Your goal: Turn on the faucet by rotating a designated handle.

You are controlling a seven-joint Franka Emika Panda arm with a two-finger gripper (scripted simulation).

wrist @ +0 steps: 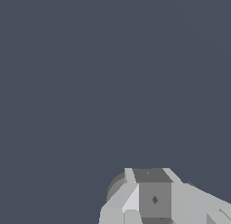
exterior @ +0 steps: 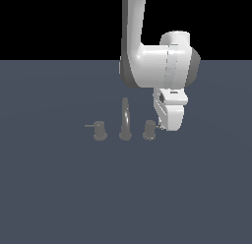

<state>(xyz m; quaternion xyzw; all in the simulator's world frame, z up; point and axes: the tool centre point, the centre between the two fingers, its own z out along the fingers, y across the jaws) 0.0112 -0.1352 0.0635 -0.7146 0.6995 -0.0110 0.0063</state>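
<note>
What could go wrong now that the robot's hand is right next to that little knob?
1. The gripper is low beside the handle and covers its thin lever rod. It might miss the rod or slide off it.
2. The tall spout stands just past the handle, so a wide push might bump it.

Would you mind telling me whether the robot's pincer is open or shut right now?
Cannot tell. In the exterior view the pincer sits beside the handle, fingers hidden; the wrist view shows only gray blocks.
</note>
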